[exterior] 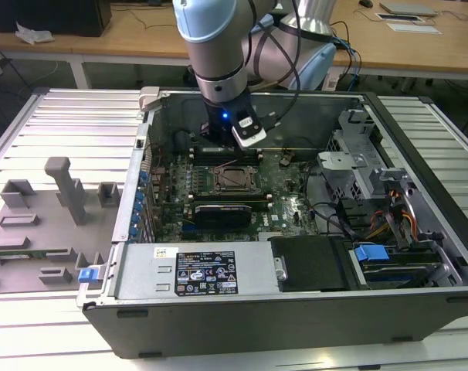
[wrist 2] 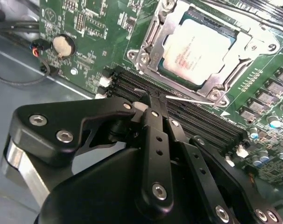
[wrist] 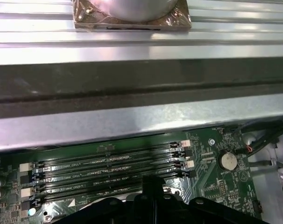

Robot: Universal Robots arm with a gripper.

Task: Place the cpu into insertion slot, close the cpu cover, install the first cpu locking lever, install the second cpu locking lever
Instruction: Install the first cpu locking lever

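The cpu lies silver-grey in the insertion slot on the green motherboard. The silvery cpu cover is folded down flat around it. A thin metal locking lever runs along the slot's edge nearest the RAM slots. My gripper hangs over those RAM slots with its black fingers shut together. Their tip sits right at the free end of that lever. In the exterior view the gripper is just behind the slot, inside the open computer case. In the first wrist view the fingertips stand over the RAM slots.
Long black RAM slots lie under the fingers. A coin battery and black cables sit to one side. The case's metal wall rises close behind. Drive bays fill the exterior view's right, and a grey fixture tray lies at its left.
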